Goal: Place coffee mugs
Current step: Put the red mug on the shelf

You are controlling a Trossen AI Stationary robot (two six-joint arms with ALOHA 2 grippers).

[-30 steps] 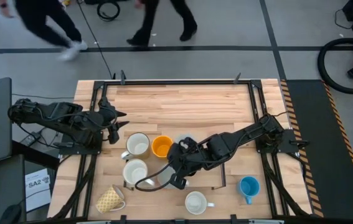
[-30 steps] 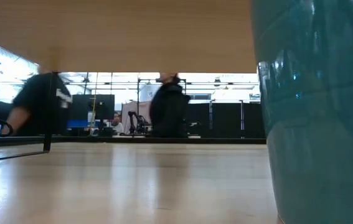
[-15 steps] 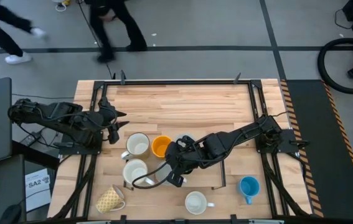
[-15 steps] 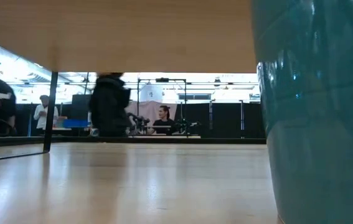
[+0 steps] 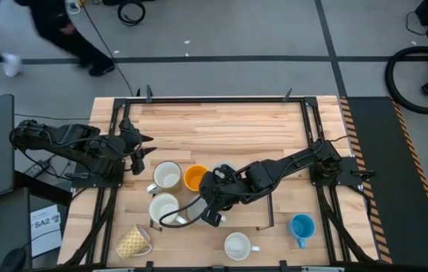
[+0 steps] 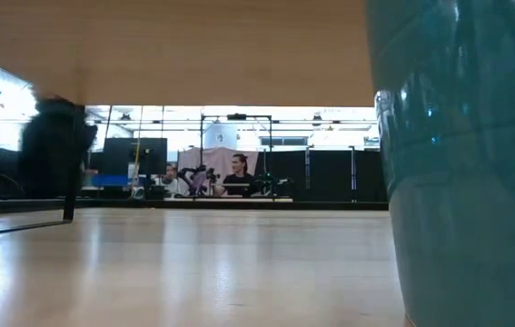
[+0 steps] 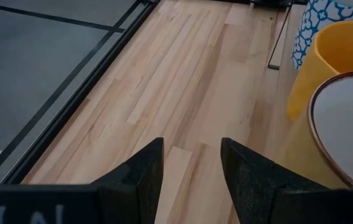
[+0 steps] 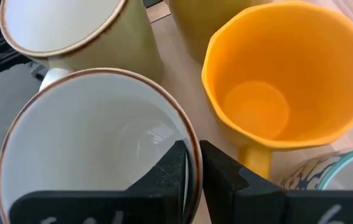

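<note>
Several coffee mugs are on the wooden table (image 5: 229, 128): two cream ones (image 5: 167, 175) (image 5: 164, 206), an orange one (image 5: 195, 178), a yellow patterned one (image 5: 133, 242) lying on its side, a white one (image 5: 238, 245) and a blue one (image 5: 301, 227). My right gripper (image 5: 201, 211) is shut on another cream mug with a brown rim (image 8: 101, 143), which the gripper mostly hides in the high view. My left gripper (image 5: 144, 153) waits open at the table's left edge, with nothing between its fingers (image 7: 142, 174). My right gripper pinches the cream mug's rim (image 8: 192, 155) on the side nearest the orange mug (image 8: 276, 81), with one finger (image 8: 175, 171) inside the mug and the other (image 8: 220, 177) outside. The fingers slant down from the table's right. The mug stays upright, mouth up.
A white mug with a blue pattern (image 8: 332, 174) stands close beside the right gripper, under the arm. The blue mug (image 6: 457, 163) fills the low view's right side. The far half of the table is bare wood. People move beyond the far edge.
People have walked toward the left past the table's far side. Neither the arms nor the mugs show a clear shift.
</note>
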